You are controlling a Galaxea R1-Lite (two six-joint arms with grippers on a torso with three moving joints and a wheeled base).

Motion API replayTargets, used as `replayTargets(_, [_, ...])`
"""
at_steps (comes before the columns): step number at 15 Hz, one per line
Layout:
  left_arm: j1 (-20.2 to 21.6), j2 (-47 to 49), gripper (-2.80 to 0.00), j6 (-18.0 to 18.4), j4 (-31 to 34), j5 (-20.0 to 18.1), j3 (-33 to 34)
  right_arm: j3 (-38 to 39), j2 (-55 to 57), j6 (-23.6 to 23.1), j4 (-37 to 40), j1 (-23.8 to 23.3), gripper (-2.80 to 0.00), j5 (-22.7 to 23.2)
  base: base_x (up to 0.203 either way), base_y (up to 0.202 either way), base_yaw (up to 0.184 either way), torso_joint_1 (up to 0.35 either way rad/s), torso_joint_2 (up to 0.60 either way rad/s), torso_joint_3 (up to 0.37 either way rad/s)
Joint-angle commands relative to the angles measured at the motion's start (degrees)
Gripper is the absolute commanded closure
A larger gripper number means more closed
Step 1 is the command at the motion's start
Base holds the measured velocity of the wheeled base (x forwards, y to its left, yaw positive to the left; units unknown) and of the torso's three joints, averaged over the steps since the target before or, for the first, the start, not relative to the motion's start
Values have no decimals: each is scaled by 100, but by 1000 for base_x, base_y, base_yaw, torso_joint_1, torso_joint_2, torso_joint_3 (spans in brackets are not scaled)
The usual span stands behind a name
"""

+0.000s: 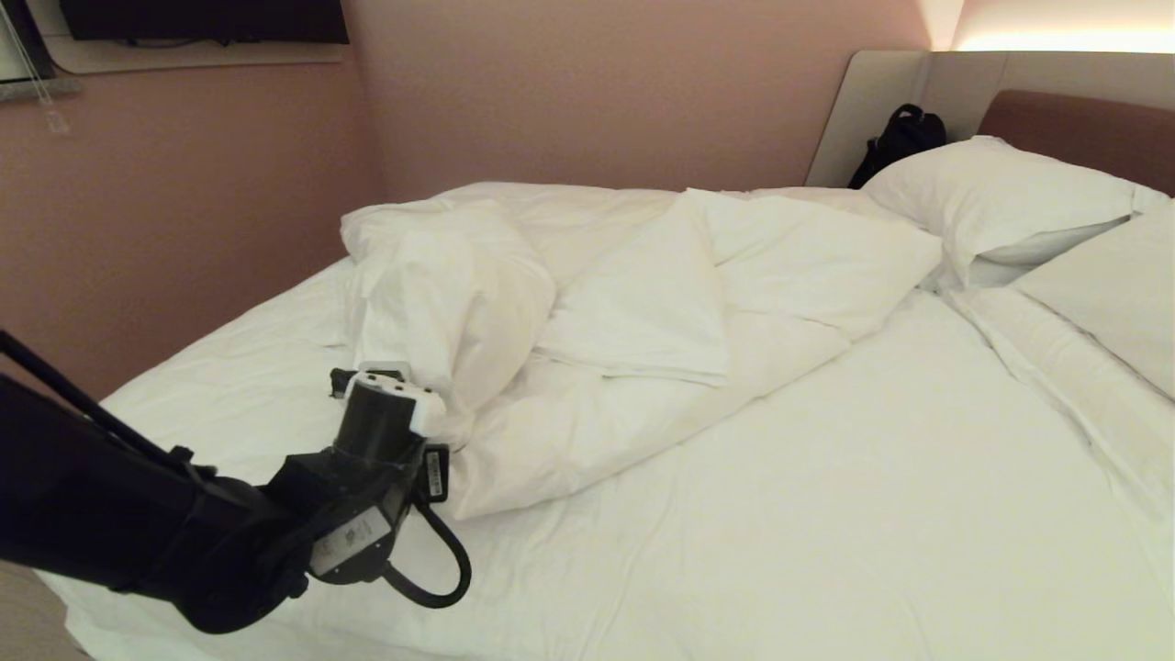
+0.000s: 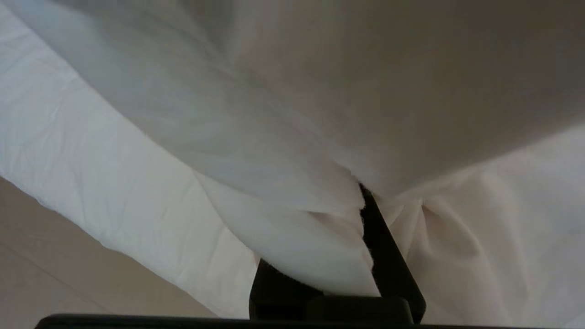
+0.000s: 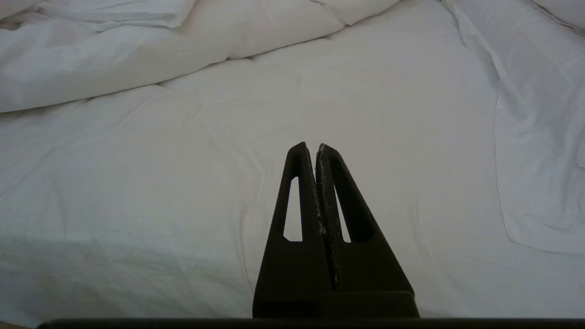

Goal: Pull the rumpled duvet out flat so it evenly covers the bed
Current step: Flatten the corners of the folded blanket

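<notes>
The duvet (image 1: 643, 303) lies bunched in thick folds across the far half of the bed (image 1: 826, 477), leaving the near half of the mattress sheet bare. My left gripper (image 1: 382, 455) is at the near left part of the bed, shut on a fold of the duvet. That fold is lifted into a hanging hump (image 1: 450, 275). In the left wrist view the white cloth (image 2: 292, 219) is pinched in the left gripper (image 2: 354, 201); one black finger (image 2: 386, 260) shows and the other is mostly covered. My right gripper (image 3: 313, 147) is shut and empty above the bare sheet (image 3: 183, 183).
Two white pillows (image 1: 1001, 197) (image 1: 1111, 294) lie at the head of the bed on the right, before the padded headboard (image 1: 1074, 124). A black bag (image 1: 904, 138) stands in the far corner. A pink wall (image 1: 184, 211) runs close along the bed's left side.
</notes>
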Motion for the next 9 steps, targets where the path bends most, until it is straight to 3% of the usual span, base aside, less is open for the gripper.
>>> replayTargets(1, [-6, 93, 0, -48, -6, 15, -29, 0, 1, 4, -2, 1, 0, 0, 0, 0, 0, 0, 0, 0])
replayTargets(6, [-15, 352, 0, -83, -7, 15, -121, 0, 1, 4, -2, 1, 0, 0, 0, 0, 0, 0, 0, 0])
replayTargets(7, [-15, 326, -280, -83, -18, 15, -141, 0, 1, 4, -2, 1, 0, 0, 0, 0, 0, 0, 0, 0])
replayTargets(9, [-15, 144, -280, -78, -34, -15, -155, 0, 1, 4, -2, 1, 0, 0, 0, 0, 0, 0, 0, 0])
